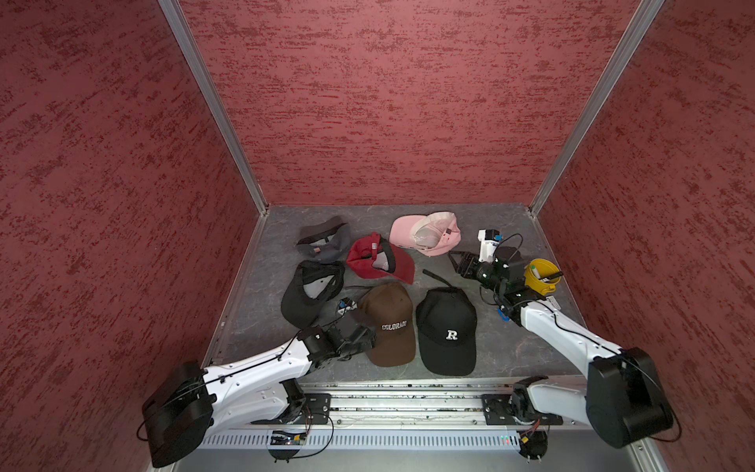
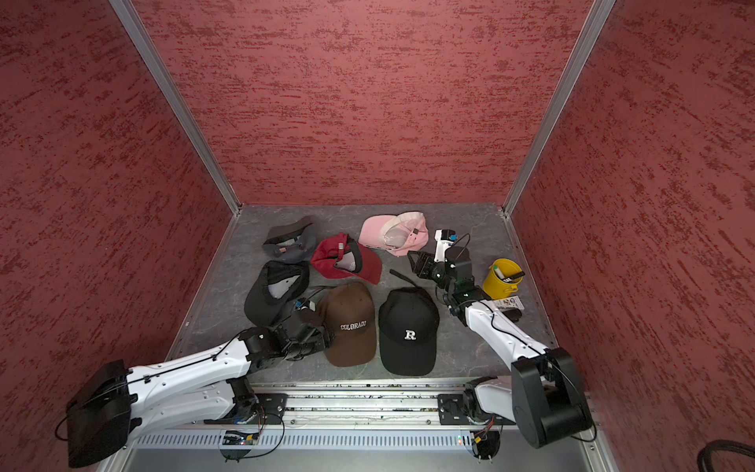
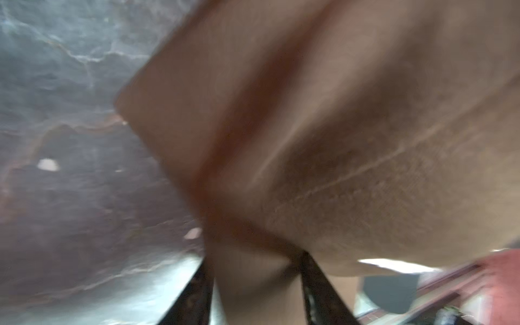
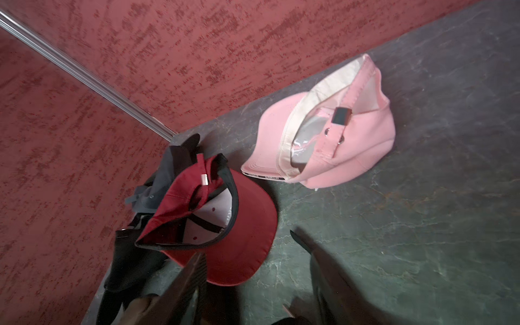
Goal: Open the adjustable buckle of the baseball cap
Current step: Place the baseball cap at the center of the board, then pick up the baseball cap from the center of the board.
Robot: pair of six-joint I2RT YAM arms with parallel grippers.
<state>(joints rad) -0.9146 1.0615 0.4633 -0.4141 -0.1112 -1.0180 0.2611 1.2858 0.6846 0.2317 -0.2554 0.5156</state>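
Left tool (image 3: pixel 254 270): fingers parted about halfway, with brown cloth bulging between them. It looks loose there, not pinched, though the wrist view is blurred.
Brown cap (image 1: pixel 390 327): the task's thing, as I judge it. It lies crown up near the front edge of the worktop (image 1: pixel 510 347), brim toward the front rail, with the left tool touching its left side near the brim.
Buckle: you cannot see it; it should sit at the cap's far end.
Handling: light, soft cloth that folds and slides; only the brim is likely stiff. Take the strap just beside the buckle and pin the crown with your other tool.
Near room: a black cap (image 1: pixel 447 331) lies just beside it on the right, and an upturned black cap (image 1: pixel 306 294) crowds the left.
Right tool (image 4: pixel 254 277): fingers well apart, nothing held, hanging over bare worktop.
Far room: red cap (image 1: pixel 380 261), pink cap (image 1: pixel 425 235) and grey cap (image 1: pixel 322 243) fill the back, and a yellow bucket (image 1: pixel 539 278) sits by the right wall — lift rather than drag.
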